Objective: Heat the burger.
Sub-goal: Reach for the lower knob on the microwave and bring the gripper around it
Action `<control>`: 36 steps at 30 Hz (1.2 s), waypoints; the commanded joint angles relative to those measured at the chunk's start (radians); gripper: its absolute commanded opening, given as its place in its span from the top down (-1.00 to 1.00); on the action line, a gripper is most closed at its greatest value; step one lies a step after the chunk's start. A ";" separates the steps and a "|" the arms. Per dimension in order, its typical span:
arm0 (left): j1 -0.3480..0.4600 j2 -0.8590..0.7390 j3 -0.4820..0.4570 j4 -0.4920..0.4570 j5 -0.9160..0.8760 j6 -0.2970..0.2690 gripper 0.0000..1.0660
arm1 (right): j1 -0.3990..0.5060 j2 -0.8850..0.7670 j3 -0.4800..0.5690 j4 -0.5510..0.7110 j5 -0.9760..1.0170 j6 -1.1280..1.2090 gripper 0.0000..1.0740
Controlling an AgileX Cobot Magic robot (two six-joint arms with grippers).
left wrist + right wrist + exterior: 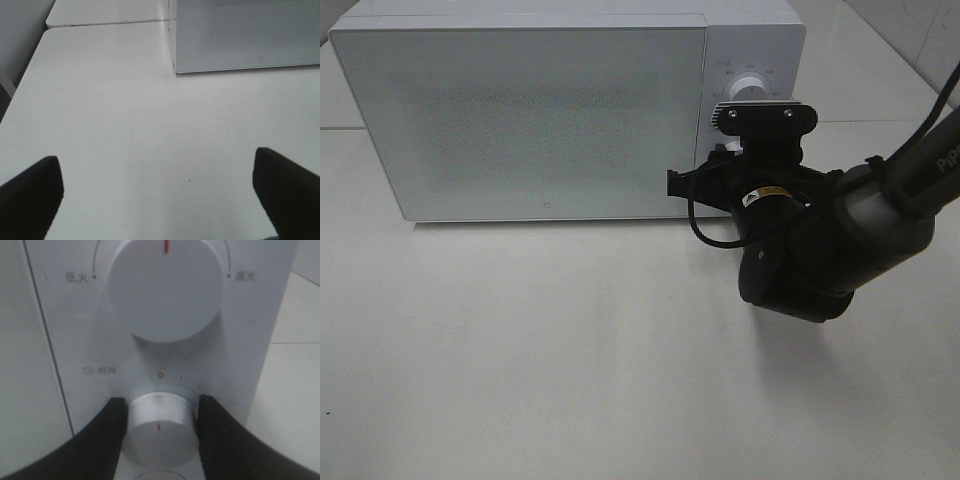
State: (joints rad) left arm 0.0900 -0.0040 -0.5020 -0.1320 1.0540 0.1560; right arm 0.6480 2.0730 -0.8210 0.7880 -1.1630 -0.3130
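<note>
On the white table [520, 350], the right gripper [162, 406] clamps the microwave [540, 110] timer knob [159, 434]; setting the time likely needs a clockwise turn.

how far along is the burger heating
Done: the microwave door is shut; no burger is in view, so it may be inside. In hand: the right gripper clasps the timer knob, its red mark at 0. To do: turn the knob to start heating. The left gripper hangs open over the table.

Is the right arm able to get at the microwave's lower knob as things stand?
Seemingly yes: its end effector grips the lower knob, fingers against both sides, with nothing in between.
</note>
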 commanded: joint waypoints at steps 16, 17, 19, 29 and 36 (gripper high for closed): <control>0.004 -0.023 0.003 -0.010 -0.013 -0.003 -0.83 | -0.007 0.000 -0.008 -0.019 0.020 0.399 0.99; 0.004 -0.023 0.003 -0.010 -0.013 -0.003 -0.83 | -0.007 0.000 -0.008 -0.019 0.020 0.462 0.99; 0.004 -0.023 0.003 -0.010 -0.013 -0.003 -0.83 | -0.007 0.000 -0.008 -0.019 0.020 0.487 0.99; 0.004 -0.023 0.003 -0.010 -0.013 -0.003 -0.83 | -0.007 0.000 -0.008 -0.020 -0.016 0.757 0.99; 0.004 -0.023 0.003 -0.010 -0.013 -0.003 -0.83 | -0.007 0.000 -0.008 -0.025 -0.063 0.825 1.00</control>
State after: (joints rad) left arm 0.0900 -0.0040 -0.5020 -0.1320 1.0540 0.1560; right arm 0.6480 2.0810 -0.8150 0.7950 -1.1820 0.4880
